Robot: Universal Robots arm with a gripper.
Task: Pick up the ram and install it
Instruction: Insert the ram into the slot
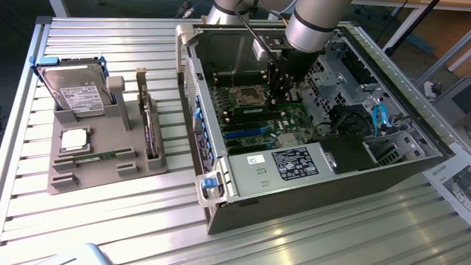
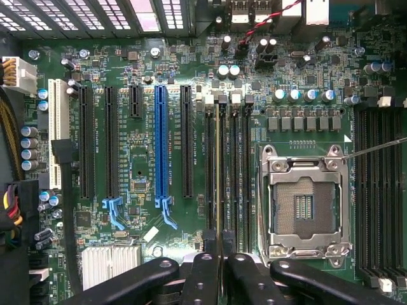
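The ram (image 2: 219, 171) shows edge-on as a thin strip held between my fingers. My gripper (image 2: 219, 246) is shut on it. The strip lines up along one of the black memory slots (image 2: 234, 171) beside the open processor socket (image 2: 304, 206). Whether its edge sits in the slot I cannot tell. In the exterior view my gripper (image 1: 283, 91) reaches down inside the open computer case (image 1: 220, 182), over the motherboard (image 1: 257, 121). A second, similar green strip (image 1: 94, 158) lies in the grey holder (image 1: 110, 176) on the exterior view's left.
The grey holder also carries a hard drive (image 1: 77, 91), a square silver processor chip (image 1: 75, 139) and a dark expansion card (image 1: 149, 130) standing on edge. Case walls, a drive cage (image 1: 346, 83) and cables (image 1: 379, 118) surround the motherboard. Blue and black expansion slots (image 2: 160, 140) lie beside the memory slots.
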